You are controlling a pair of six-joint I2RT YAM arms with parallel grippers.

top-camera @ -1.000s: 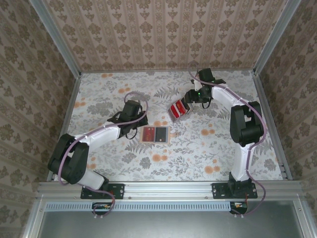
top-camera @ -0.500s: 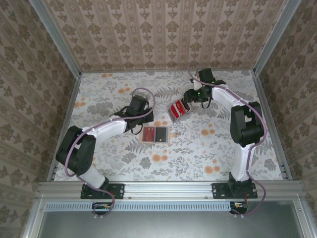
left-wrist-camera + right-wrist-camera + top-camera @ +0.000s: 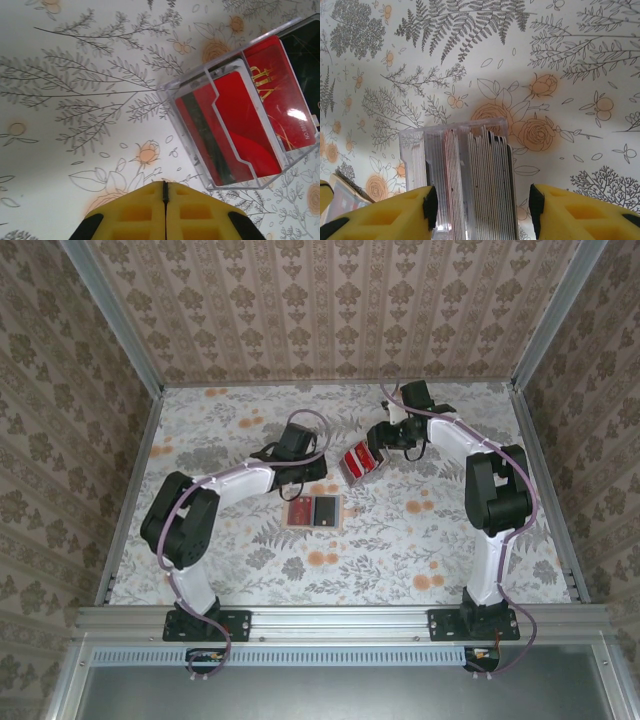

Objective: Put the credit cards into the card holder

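**Top view.** The flat tan leather-like card holder [image 3: 313, 511] lies open on the floral-patterned desk [image 3: 230, 540] at centre frame. Its long axis runs left to right, and one red and one dark card show on its inner faces. Up and to the right of it is a clear plastic case [image 3: 349, 476] loaded with glossy red credit cards [image 3: 362, 458], its long axis on a diagonal. The right end effector [image 3: 383, 443] is at the case's upper-right end. The left end effector [image 3: 314, 470] is just left of the case and just above the holder. I judge the right arm nearer the cards and the left arm nearer the holder.

**Left wrist view.** The yellow fingers meet at bottom centre, fully closed with nothing between them. The case lies ahead and to the right, with the red cards standing upright in it.

**Right wrist view.** The case stands beyond the yellow fingers, its cards seen edge-on as a stack. The jaws are about half wide. The left finger overlaps the case, past its left wall, but a strip of desk shows between the case and the right finger. I record an overlap, not a confirmed grip.

**Finding.** In the top view, any card leaving the case must travel down and left to reach the holder.
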